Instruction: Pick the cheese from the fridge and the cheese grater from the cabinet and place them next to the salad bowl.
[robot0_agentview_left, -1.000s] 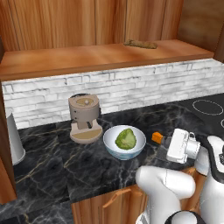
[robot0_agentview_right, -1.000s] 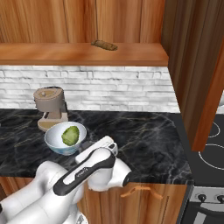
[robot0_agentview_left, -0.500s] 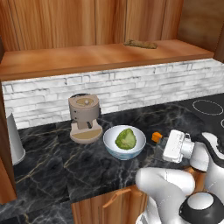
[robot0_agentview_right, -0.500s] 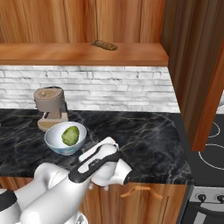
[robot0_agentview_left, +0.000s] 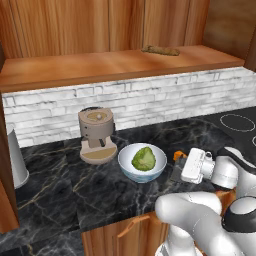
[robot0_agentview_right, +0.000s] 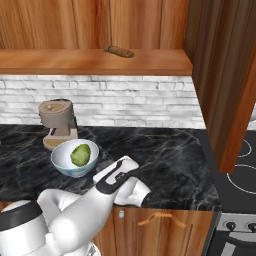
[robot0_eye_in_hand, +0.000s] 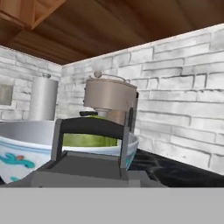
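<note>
Cheese grater (robot0_eye_in_hand: 89, 146) sits right at the camera, hiding the fingertips; gripper (robot0_agentview_left: 180, 172) looks clamped on it (low, wrist horizontal over the counter (robot0_agentview_left: 60, 185)). Cheese (robot0_agentview_left: 178, 155) is half hidden behind the hand, just beside the salad bowl (robot0_agentview_left: 128, 167), which holds lettuce (robot0_agentview_left: 144, 158).

White arm folded low over the counter's front edge, forearm reaching forward, wrist level; gripper (robot0_agentview_left: 178, 169) pointing sideways just above the countertop, jaws set partly apart around a dark grey object; hand hovering low, fingers horizontal
</note>
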